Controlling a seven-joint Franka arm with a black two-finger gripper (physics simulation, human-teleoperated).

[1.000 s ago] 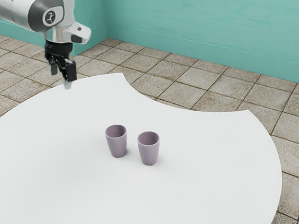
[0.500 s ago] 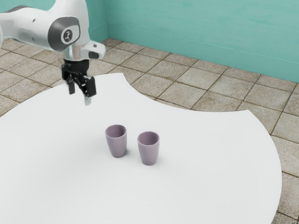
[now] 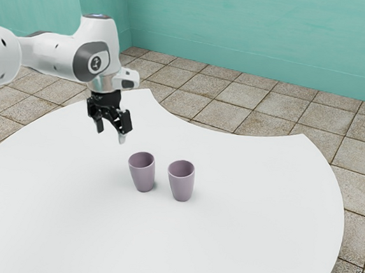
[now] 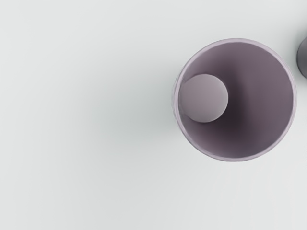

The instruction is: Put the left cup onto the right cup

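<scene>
End effector (image 3: 113,128) hangs empty and wide, at ten o'clock from left cup (image 3: 142,170), likely lining up a grasp; right cup (image 3: 180,179) stands upright at its three o'clock.

Right cup (image 4: 303,57) is just a sliver beyond the left cup (image 4: 233,99), sliced by the picture's edge. Behind the gripper (image 3: 111,135), the arm (image 3: 23,55) runs off the exterior view's left, base cut off.

You see the left cup (image 3: 141,170) and right cup (image 3: 180,179) matt and smooth on the smooth, matt white table (image 3: 244,238). Around the table, floor tiles (image 3: 362,130) look rough and stony.
</scene>
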